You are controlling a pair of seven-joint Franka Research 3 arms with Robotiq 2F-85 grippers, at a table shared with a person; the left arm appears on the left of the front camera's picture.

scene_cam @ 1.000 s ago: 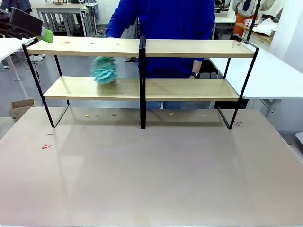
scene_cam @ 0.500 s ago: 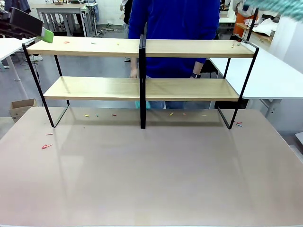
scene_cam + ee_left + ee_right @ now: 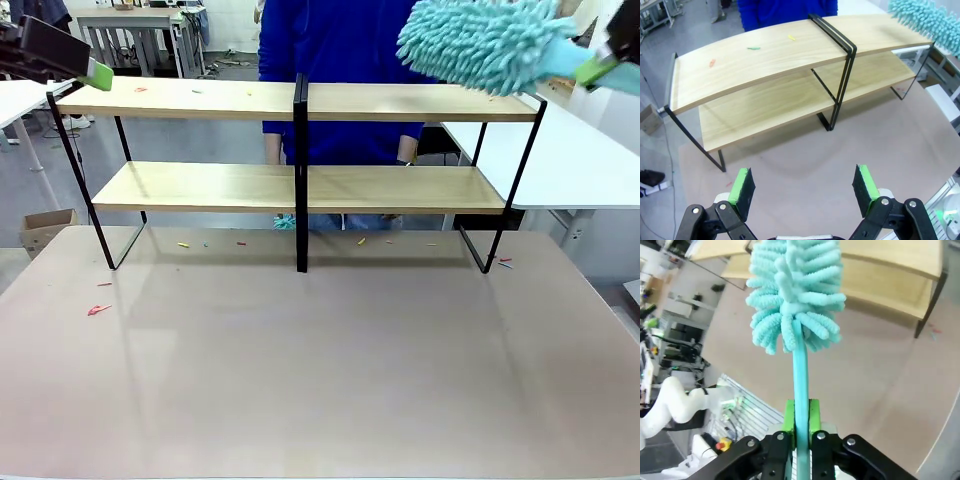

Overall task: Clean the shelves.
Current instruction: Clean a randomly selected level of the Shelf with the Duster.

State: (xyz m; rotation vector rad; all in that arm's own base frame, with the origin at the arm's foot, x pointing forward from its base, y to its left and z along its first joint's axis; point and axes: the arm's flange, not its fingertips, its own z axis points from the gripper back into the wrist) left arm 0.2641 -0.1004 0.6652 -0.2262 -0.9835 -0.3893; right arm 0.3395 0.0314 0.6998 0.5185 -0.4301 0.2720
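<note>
The shelves stand across the far half of the table, two light wooden boards on a black frame with a centre post. My right gripper is shut on the handle of a fluffy turquoise duster, whose head hangs just above the right end of the top board. In the right wrist view the fingers clamp the handle and the duster head points at the shelves. My left gripper hovers open at the top board's left end; its wrist view shows the gripper empty, above the shelves.
A person in a blue top stands behind the shelves, holding a small teal duster low behind the lower board. Small coloured scraps lie on the table and scraps on the top board. A white table sits at right.
My right gripper has swung in from the upper right with the duster, now over the top board. The person's teal duster left the lower board and dropped behind it.
</note>
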